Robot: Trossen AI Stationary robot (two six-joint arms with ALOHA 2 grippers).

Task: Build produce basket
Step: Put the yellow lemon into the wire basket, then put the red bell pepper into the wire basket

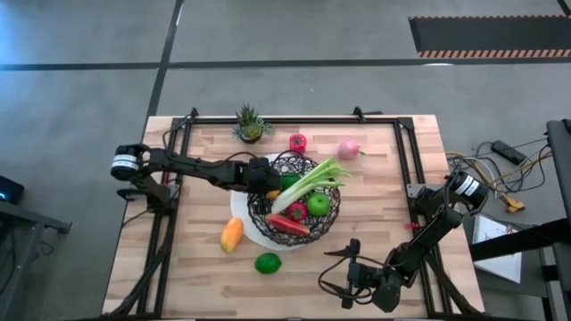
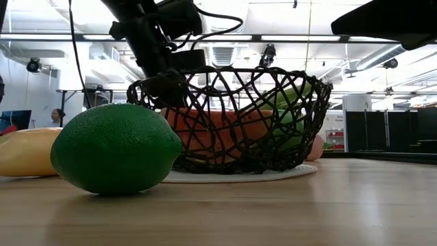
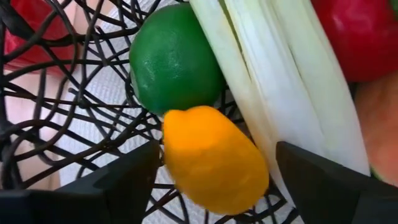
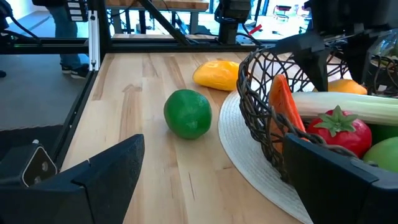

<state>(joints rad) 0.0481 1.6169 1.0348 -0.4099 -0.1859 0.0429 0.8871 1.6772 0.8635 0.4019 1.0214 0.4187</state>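
Black wire basket (image 1: 299,198) half-filled, the left gripper (image 3: 211,177) hangs inside, jaws spread wide around a yellow-orange lemon (image 3: 214,160), apparently releasing it. Next likely calls for withdrawing; the right gripper (image 4: 211,180) waits open near the lime (image 1: 268,263).

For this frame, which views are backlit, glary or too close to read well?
Low view: bright ceiling lights behind leave the basket and arms as dark silhouettes; the lime looms large up front. Left wrist view: very close, a yellow lemon fills the gap between the left tool's fingers. High view: evenly lit.
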